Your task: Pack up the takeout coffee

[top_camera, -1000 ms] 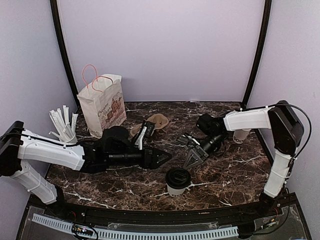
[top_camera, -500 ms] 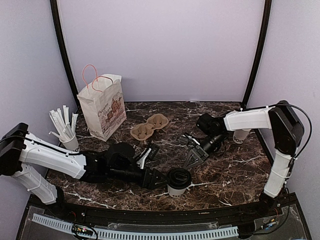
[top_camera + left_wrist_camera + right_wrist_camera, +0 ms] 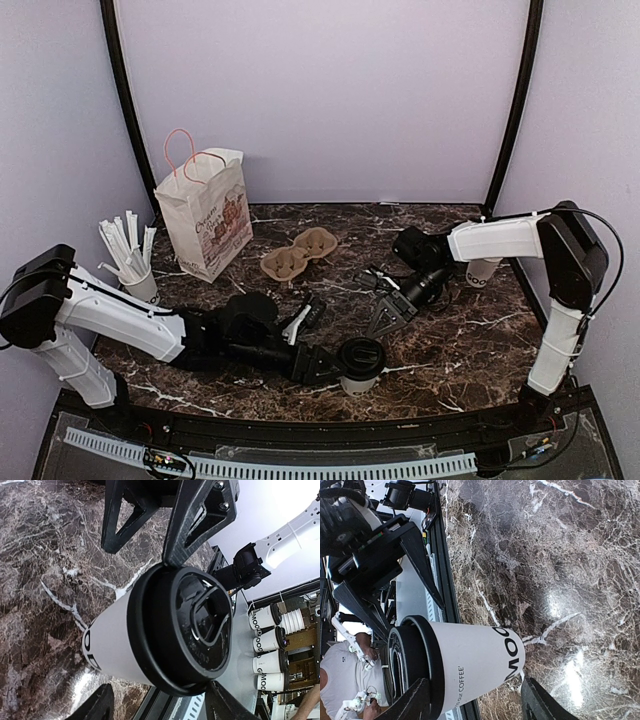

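Cup point(image 3: 356, 376) stood upright on the desk point(image 3: 450, 350) near its front edge, black lid point(image 3: 358, 353) pressed on, well apart from the bag point(image 3: 205, 215) at the far left.

Left tool point(image 3: 340, 362) lay low along the desk with its jaws apart at the left side of the cup. In the wrist view one finger point(image 3: 195, 525) sat right at the lid's rim, while a gap showed on the other side, so I judged it not yet gripped. Right tool point(image 3: 382, 300) hung nearby, jaws wide and empty.

Handling looked delicate. The cup was thin paper and would likely dent or buckle under a hard squeeze. Whether it held liquid could not be told, so its weight was uncertain. The wall was smooth and tapered, wider toward the top, and might slip in a loose grip. The lid was only pressed on and might pop if pinched.

The best hold seemed to be the upper wall just under the lid, where the rim stiffens the paper and would act as a stop. Pressure should be light and the cup kept upright.
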`<state>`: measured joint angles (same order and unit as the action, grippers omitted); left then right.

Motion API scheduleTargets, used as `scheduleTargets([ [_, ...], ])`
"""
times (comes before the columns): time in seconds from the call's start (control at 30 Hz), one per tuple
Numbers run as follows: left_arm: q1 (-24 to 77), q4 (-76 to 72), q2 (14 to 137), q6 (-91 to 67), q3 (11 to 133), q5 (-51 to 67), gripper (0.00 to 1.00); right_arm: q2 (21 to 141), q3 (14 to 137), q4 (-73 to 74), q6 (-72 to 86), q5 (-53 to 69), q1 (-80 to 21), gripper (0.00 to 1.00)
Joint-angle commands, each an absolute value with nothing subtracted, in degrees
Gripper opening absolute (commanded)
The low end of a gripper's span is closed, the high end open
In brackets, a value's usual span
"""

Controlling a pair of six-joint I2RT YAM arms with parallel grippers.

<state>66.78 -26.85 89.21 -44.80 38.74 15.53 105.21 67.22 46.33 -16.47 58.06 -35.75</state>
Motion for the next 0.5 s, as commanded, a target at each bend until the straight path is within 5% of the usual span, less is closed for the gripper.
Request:
scheduleTargets([
  [0.0,66.88,-23.93,90.39,-46.1,39.0,13.87,0.63,104.07,67.35,46.23,-17.39,55.94,-36.32,0.63],
  [0.47,66.31,-5.87,102.37,-50.84,42.42,10.18,0.54,105.87,60.81,39.95,-11.08,40.49,-36.7,0.61],
])
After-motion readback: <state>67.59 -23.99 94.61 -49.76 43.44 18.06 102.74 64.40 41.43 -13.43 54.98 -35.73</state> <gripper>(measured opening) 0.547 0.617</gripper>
